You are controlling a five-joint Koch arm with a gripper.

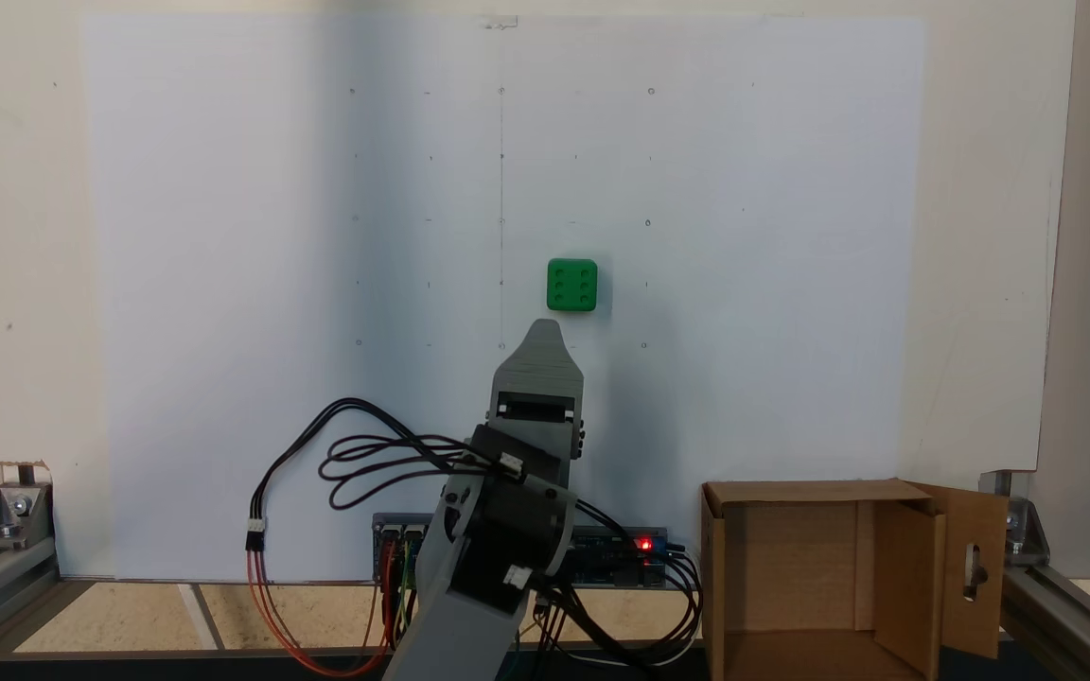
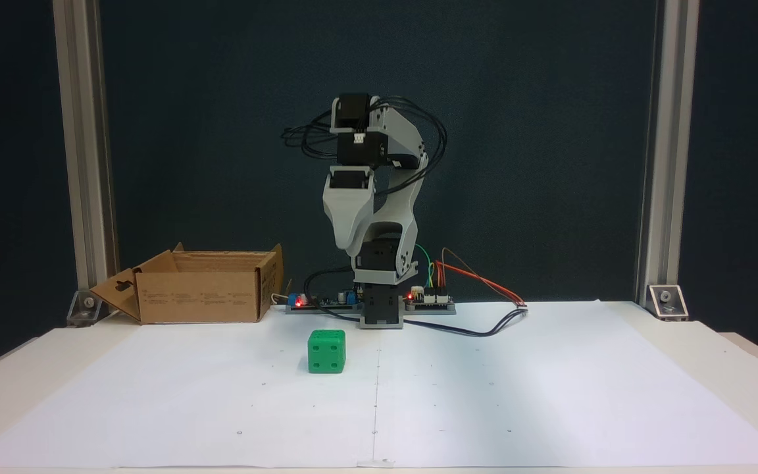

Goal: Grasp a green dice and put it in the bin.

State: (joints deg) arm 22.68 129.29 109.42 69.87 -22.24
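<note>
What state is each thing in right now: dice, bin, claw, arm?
green dice: resting on the white paper, six face up, untouched.
bin: open, flaps spread, nothing visible inside.
claw: raised above the table, apart from the dice; open or shut cannot be told.
arm: folded above its base.

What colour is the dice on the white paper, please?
Bright green; the dice shows best from above, in a fixed view.

green dice [image 1: 572,285] bright green, same-col pips; bin [image 1: 810,577] brown cardbd; claw [image 1: 545,333] grey; paper sheet [image 1: 223,284] white
</note>
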